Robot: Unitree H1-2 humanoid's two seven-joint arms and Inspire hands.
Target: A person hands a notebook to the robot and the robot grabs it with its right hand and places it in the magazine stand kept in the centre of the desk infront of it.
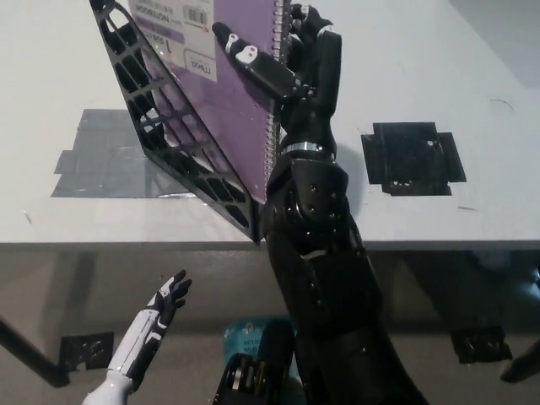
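You have one view only, from the head | it looks steeply down across the desk [439,67] front edge | close range | floor below visible too
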